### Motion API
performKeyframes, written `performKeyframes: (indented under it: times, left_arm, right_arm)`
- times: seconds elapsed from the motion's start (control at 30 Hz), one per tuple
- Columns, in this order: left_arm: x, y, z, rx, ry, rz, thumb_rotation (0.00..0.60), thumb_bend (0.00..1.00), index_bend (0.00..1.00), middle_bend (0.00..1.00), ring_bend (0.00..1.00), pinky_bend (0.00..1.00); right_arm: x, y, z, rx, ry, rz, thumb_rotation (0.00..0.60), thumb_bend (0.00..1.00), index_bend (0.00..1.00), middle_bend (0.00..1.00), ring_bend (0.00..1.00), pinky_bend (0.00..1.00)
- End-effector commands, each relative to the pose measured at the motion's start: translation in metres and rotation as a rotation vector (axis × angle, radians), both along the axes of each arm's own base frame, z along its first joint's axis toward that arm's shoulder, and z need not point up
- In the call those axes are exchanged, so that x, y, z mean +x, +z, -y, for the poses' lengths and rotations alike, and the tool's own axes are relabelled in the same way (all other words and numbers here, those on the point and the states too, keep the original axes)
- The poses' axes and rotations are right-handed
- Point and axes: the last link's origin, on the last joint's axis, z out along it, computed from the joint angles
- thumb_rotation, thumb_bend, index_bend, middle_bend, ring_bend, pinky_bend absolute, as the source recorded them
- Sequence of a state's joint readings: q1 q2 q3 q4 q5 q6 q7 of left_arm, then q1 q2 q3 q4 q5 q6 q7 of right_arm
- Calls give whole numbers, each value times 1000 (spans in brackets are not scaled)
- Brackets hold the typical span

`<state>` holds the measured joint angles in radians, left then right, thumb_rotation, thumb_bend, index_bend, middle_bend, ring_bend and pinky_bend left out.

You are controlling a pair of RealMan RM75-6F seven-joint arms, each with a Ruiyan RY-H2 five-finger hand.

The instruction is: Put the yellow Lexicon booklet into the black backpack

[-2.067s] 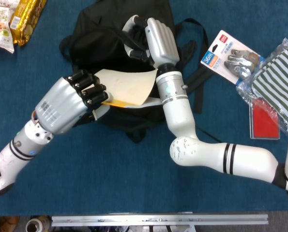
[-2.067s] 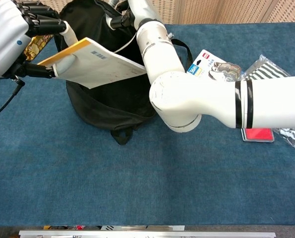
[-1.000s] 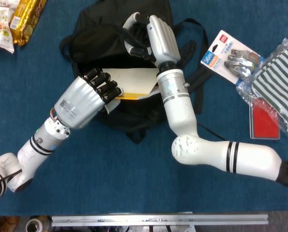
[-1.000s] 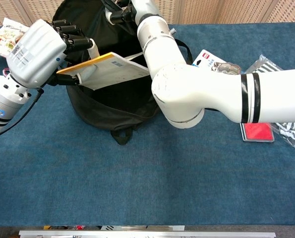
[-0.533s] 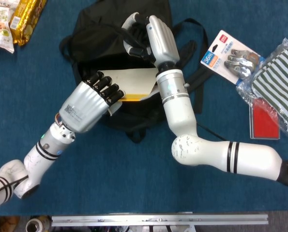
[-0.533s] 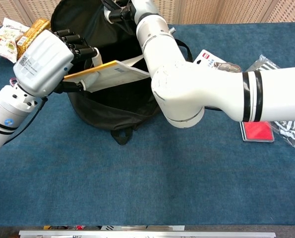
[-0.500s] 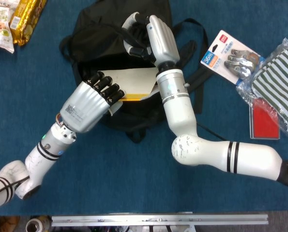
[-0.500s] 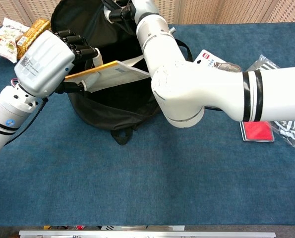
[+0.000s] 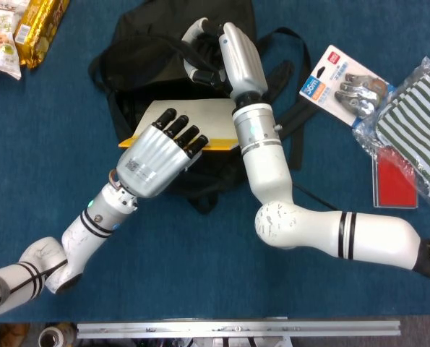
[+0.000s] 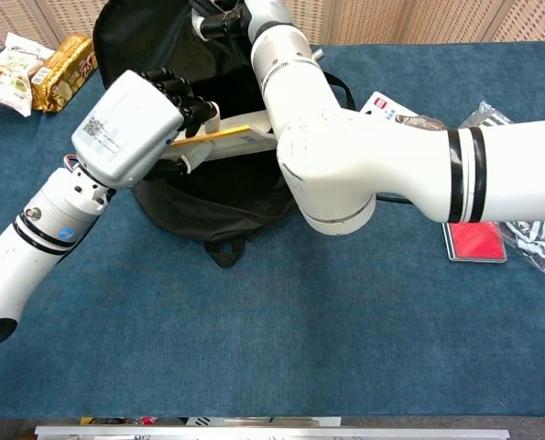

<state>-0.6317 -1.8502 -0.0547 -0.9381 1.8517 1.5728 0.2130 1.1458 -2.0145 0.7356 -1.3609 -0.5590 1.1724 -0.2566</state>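
Risk first: the yellow Lexicon booklet (image 9: 200,124) lies nearly flat across the mouth of the black backpack (image 9: 146,61), not tipped down into it. Pushed on at this angle, its far edge could catch on the rim or on the right forearm, which crosses just beside it, and the cover could buckle or slide out of the grip. If the right hand lets the fabric go, the opening may sag shut under the booklet.

Left hand (image 9: 160,155): closed over the near end of the booklet, fingers laid across the top. In the chest view the thumb seems to sit under the yellow edge, so I read it as a pinch grip, though the underside is poorly seen.

Right hand (image 9: 225,54): at the back of the bag, fingers curled into the dark upper rim, apparently holding it open. Black fingers on black cloth, so the exact hold is hard to make out.

Booklet position: over the opening, between the 2 hands, touching the right forearm or just short of it; not yet inside.

Elsewhere on the blue counter (image 9: 200,289): snack packets (image 9: 16,29) at far left, a carded hardware pack (image 9: 345,83) and a striped pouch (image 9: 413,119) to the right, well apart from the bag.
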Motion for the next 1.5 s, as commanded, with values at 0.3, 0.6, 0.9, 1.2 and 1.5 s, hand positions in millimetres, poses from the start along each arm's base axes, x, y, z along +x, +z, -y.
performKeyframes:
  times: [0.3, 0.6, 0.9, 1.2, 1.5]
  left_arm:
    - [-5, -11, -8, 11, 21, -102, 600, 386, 732, 656, 496, 467]
    - [-13, -18, -12, 79, 128, -132, 600, 385, 730, 656, 496, 467]
    - [0, -10, -15, 155, 79, -37, 600, 378, 726, 666, 500, 467]
    - [12, -18, -24, 195, 6, -25, 600, 353, 725, 672, 500, 467]
    - [3, -28, -28, 224, 46, -82, 600, 349, 722, 673, 500, 467]
  right_arm:
    - [1, 1, -1, 1, -3, 5, 600, 738, 823, 700, 698, 923]
    - [2, 1, -3, 2, -6, 12, 600, 738, 824, 700, 699, 923]
    - [2, 2, -3, -2, -16, 24, 600, 736, 824, 700, 700, 923]
    - [5, 0, -5, 10, -24, 36, 600, 734, 823, 700, 701, 923]
    - [5, 5, -4, 21, -40, 55, 600, 734, 823, 700, 703, 924]
